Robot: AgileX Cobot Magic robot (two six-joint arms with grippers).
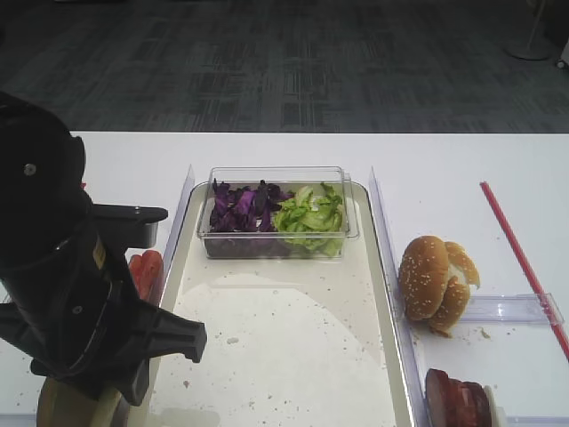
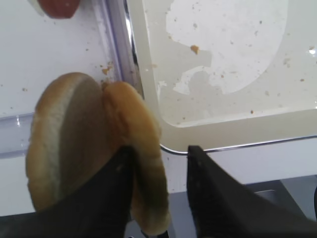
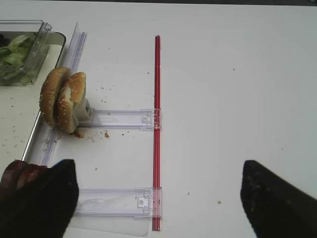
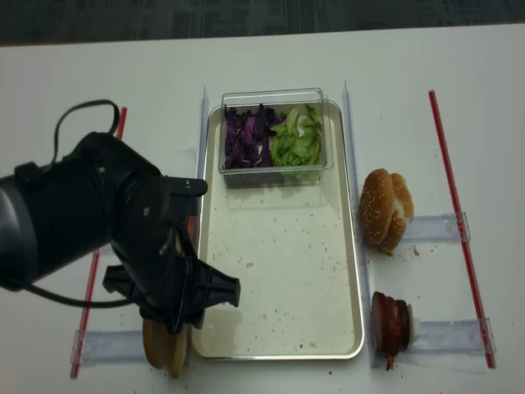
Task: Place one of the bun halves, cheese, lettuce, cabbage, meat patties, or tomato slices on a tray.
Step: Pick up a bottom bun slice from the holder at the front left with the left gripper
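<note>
Between the left gripper's (image 2: 158, 163) jaws, one of the bun halves (image 2: 138, 148) standing on edge, jaws straddling it, not yet clamping, tray (image 2: 233, 126) rim just beside, right gripper (image 3: 158, 193) jaws hanging apart over worktop (image 3: 223, 99).

Bun halves (image 2: 94, 148) stand left of the tray (image 2: 208, 134), tub (image 1: 277, 213) at its rear.

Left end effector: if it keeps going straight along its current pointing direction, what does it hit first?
The plain bun halves. In the left wrist view one finger is between the two upright halves and the right-hand half sits in the left end effector. Straight on means bun, then the table; depth is unclear.
</note>
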